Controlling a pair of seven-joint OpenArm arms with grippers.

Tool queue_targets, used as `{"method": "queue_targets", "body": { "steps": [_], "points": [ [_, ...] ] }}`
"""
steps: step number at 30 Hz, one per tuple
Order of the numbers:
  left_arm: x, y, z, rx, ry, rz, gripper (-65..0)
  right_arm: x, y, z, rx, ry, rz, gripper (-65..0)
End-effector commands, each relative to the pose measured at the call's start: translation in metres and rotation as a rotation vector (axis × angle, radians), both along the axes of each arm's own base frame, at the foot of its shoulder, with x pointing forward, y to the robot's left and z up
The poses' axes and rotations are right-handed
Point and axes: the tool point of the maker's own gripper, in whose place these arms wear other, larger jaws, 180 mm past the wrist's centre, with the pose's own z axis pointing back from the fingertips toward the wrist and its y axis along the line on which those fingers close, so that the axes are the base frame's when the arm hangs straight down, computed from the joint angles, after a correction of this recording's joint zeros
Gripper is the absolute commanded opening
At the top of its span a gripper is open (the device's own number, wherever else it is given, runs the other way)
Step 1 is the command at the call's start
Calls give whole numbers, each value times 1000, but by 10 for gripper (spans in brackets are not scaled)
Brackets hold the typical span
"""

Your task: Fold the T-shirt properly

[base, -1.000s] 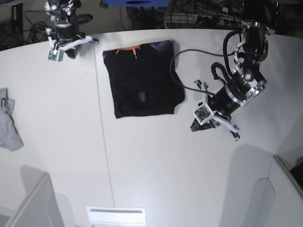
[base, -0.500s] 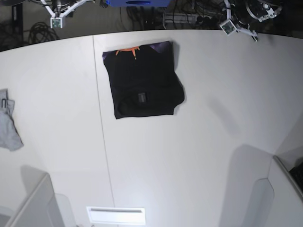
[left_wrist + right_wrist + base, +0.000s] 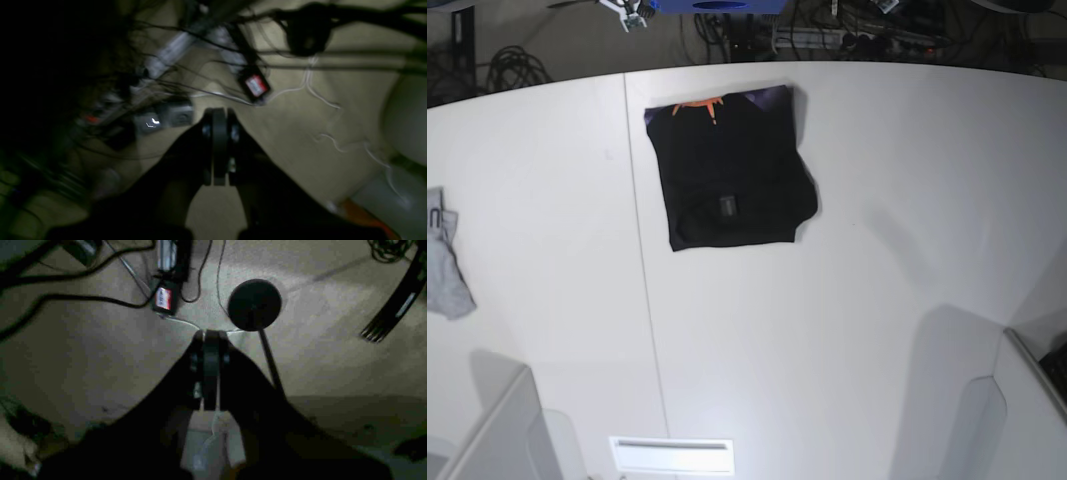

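Two sets of fingers, left (image 3: pixel 216 150) and right (image 3: pixel 207 371), clenched on nothing, well off the counter (image 3: pixel 847 330). T-shirt (image 3: pixel 730 170) looks folded w/ print peeking out; best to park arms clear, no snagging.

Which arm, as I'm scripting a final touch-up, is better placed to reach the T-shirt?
Left, marginally: the folded T-shirt lies slightly to the left arm's side of the table. Both the right hand and left hand are shut over the floor, off the table.

T-shirt (image 3: pixel 732 170) is laid folded on the table (image 3: pixel 877 300), toward its far edge, just right of the seam. Small cloth (image 3: pixel 445 265) is placed at the left edge, well apart.
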Motion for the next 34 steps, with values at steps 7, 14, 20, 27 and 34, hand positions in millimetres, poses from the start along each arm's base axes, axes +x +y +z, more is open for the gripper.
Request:
{"method": "queue_targets", "body": {
  "steps": [7, 14, 20, 27, 34],
  "points": [
    [-32, 2, -47, -18, 97, 21, -650, -34, 16, -22, 57, 49, 30, -650],
    [-57, 13, -79, -28, 179, 66, -650, -86, 14, -79, 74, 174, 12, -650],
    [-53, 18, -100, 24, 251, 165, -650, -77, -3, -103, 57, 56, -43, -650],
    [-44, -15, -104, -33, 233, 171, -650, -71, 0, -104, 63, 23, -46, -650],
    [-33, -23, -106, -47, 217, 179, -650, -60, -2, -106, 62, 5, -44, -650]
  ]
}}
